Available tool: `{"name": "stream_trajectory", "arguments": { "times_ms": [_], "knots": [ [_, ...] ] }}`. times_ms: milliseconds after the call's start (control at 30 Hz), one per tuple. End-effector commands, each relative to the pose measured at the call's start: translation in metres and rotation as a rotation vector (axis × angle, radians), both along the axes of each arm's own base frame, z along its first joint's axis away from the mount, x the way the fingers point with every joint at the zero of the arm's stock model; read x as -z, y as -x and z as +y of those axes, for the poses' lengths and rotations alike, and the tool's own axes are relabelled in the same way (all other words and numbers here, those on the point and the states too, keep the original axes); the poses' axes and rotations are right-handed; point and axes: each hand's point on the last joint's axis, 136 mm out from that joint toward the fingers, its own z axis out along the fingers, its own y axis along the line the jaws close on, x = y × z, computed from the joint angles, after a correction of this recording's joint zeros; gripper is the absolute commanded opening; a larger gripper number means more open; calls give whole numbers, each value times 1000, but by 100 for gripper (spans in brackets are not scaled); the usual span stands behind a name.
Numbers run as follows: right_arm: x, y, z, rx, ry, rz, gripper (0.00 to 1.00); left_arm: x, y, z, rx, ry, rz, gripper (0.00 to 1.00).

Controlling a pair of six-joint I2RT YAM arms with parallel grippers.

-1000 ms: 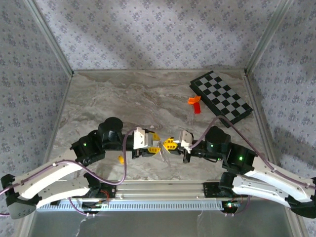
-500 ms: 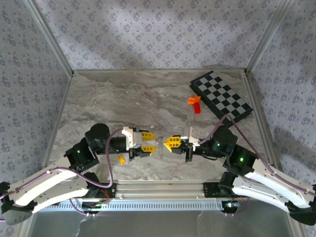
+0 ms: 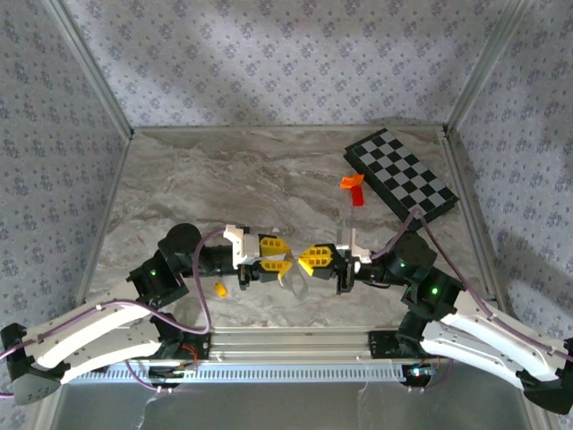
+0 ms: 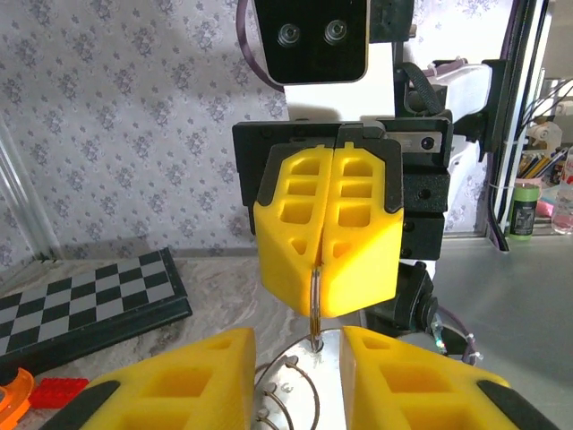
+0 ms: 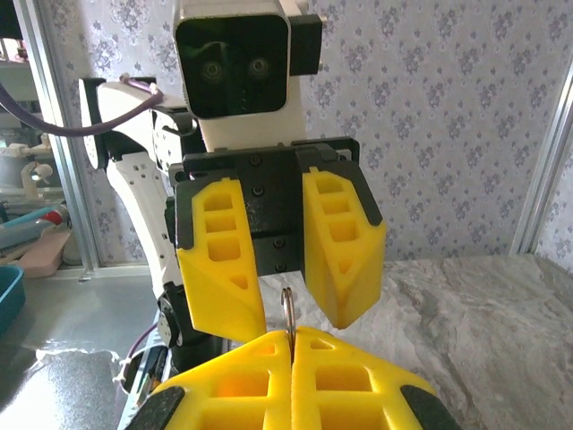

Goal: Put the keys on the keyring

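Top external view: a marble table (image 3: 206,179) carries a chessboard (image 3: 401,176) at its far right corner. Left gripper (image 3: 286,257) and right gripper (image 3: 304,260) meet tip to tip near the front edge. The right jaws are clamped on the keyring (image 4: 315,309), while the left jaws stand apart either side of it. The yellow-headed key (image 3: 220,288) lies on the table beside the left gripper.

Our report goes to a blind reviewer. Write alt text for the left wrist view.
The right gripper, facing the camera, pinches a thin metal keyring between shut yellow pads, just above the parted fingers of the left gripper. A chessboard lies on the marble table at left.
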Motion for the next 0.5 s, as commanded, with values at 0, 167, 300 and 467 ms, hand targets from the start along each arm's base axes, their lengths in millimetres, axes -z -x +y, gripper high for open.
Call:
{"name": "stream_trajectory", "arguments": {
  "times_ms": [0, 167, 300, 467],
  "knots": [
    [-13, 4, -4, -14, -61, -23, 0, -15, 7, 0, 36, 53, -18, 27],
    [-10, 4, -4, -12, -57, -18, 0, -15, 8, -1, 42, 50, -18, 21],
    [-10, 3, -4, -9, -58, -17, 0, -12, 7, -3, 46, 42, -14, 15],
    [-10, 2, -4, -5, -60, -17, 0, -9, 8, -4, 55, 29, -11, 13]
  ]
}}
